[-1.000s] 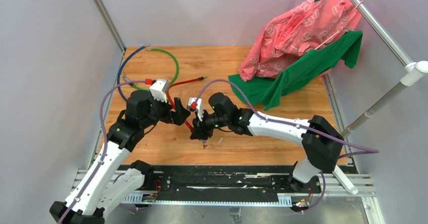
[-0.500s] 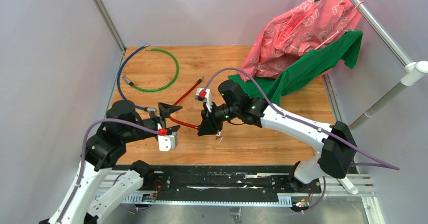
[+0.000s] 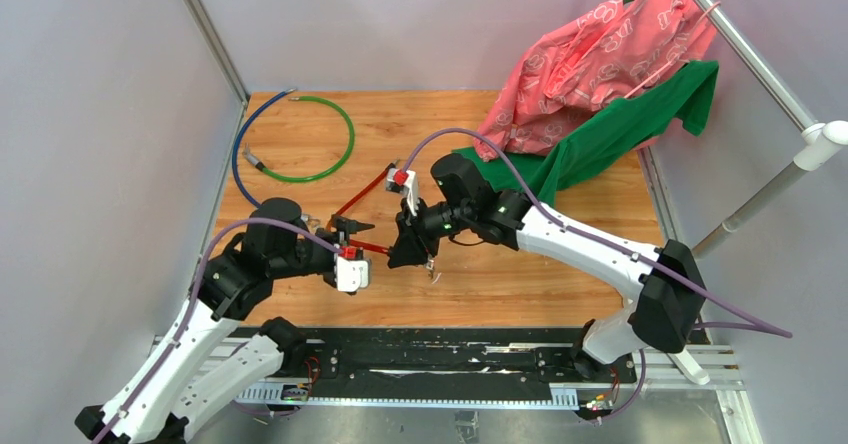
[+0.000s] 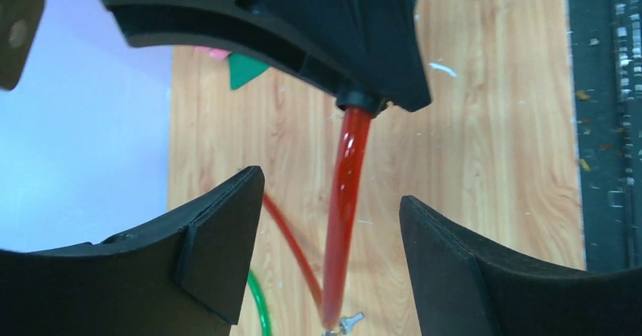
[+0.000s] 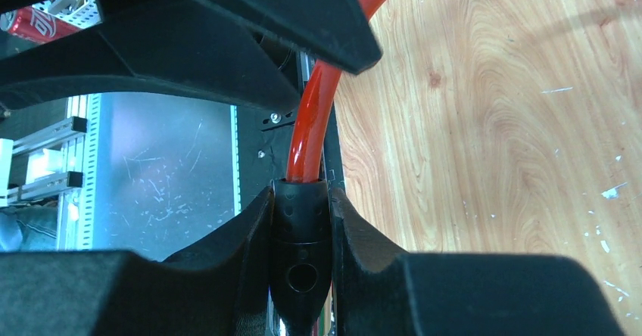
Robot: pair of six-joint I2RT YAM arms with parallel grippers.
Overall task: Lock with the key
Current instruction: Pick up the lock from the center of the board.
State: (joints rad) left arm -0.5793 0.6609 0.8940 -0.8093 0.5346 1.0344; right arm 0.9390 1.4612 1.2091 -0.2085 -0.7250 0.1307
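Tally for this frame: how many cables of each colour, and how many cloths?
red cable: 1
blue cable: 1
green cable: 1
cloths: 2, the pink cloth and the green cloth
Total: 5

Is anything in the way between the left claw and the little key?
Yes. The red cable runs through the open left gripper, and the right gripper, clamping the lock body, sits between it and the key hanging just beyond.

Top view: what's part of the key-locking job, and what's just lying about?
Job: red cable, black lock body clamped in right gripper, tiny keys dangling below, open left gripper.
Lying about: green cable loop, blue cable, pink garment, green cloth.
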